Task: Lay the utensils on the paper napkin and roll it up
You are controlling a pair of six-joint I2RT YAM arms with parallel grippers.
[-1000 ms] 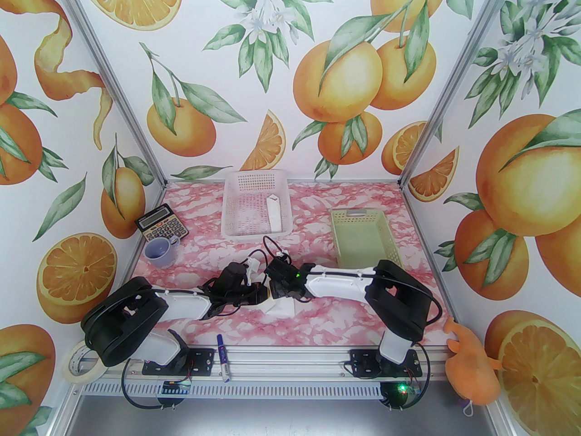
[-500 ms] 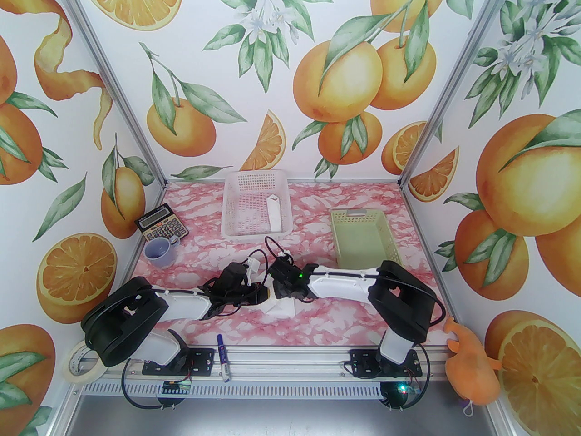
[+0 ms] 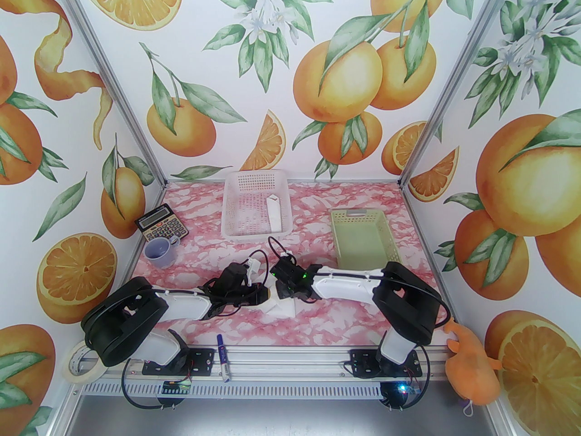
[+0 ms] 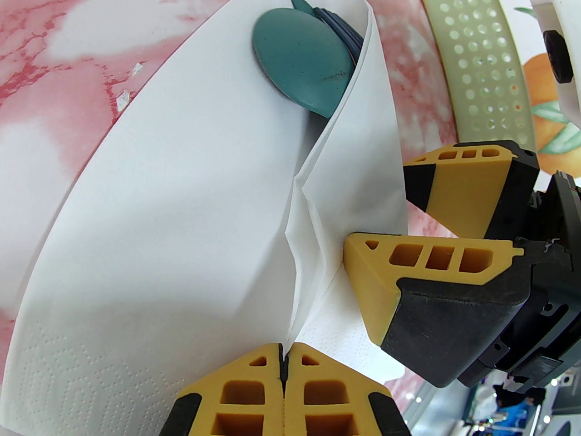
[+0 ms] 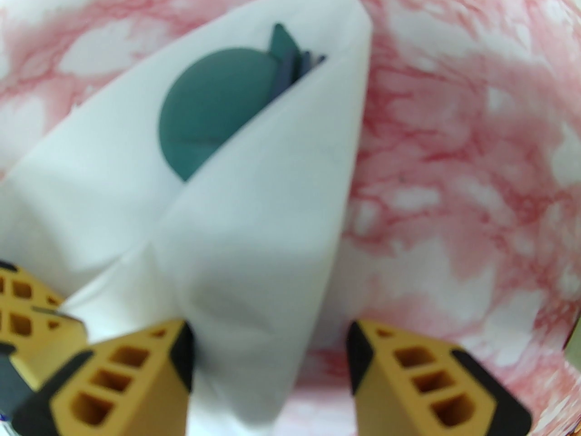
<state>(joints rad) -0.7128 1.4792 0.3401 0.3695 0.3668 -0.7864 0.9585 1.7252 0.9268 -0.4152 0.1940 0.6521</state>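
The left fingers (image 4: 245,388), yellow ribbed pads on black, are pressed together and pinch a crease of the paper napkin (image 4: 159,243) at its near edge. The right fingers (image 5: 136,379) stand apart, with the folded flap of the napkin lying between them. One pad touches the paper and the other is clear of it over the counter (image 5: 454,175), so nothing is clamped. The napkin is thin, white and soft, embossed with fine dots along its border. It is folded into a loose cone around the utensils (image 4: 302,59). A smooth, matte teal spoon bowl shows at the open end, with slim darker tips behind it. The bundle lies on the glossy pink marble-patterned counter near its front middle. A pale green perforated basket (image 4: 481,61) curves past beyond it. From above, the left arm (image 3: 181,304) and the right arm (image 3: 345,279) lie low and nearly level, their forearms reaching inward so that the wrists meet over the napkin.
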